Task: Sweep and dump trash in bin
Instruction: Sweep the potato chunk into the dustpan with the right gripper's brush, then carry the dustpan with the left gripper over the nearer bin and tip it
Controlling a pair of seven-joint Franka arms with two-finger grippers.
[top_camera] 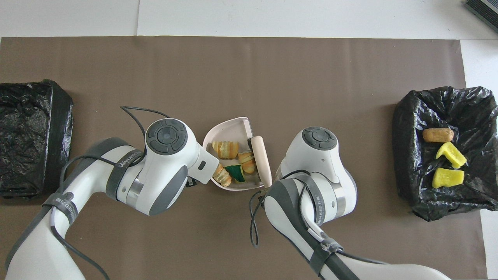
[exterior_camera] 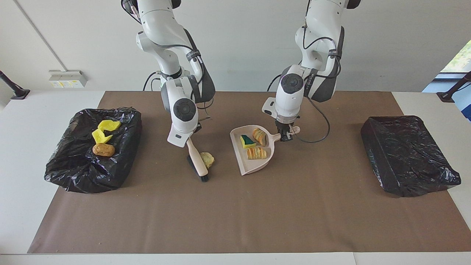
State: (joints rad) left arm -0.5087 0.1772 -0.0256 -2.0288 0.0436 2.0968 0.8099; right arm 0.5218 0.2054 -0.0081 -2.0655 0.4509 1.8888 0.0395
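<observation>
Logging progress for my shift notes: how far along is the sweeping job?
Done: three lumps lie in the bin, four more in the dustpan. In hand: the brush in the right end effector sits against the last lump; the left end effector holds the dustpan. Left: dumping the dustpan.

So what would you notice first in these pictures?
Mid-table, the right gripper holds a brush beside a tan lump, and the left gripper holds a pink dustpan with striped lumps in it. Bright yellow lumps sit in the black bin at the right arm's end.
</observation>
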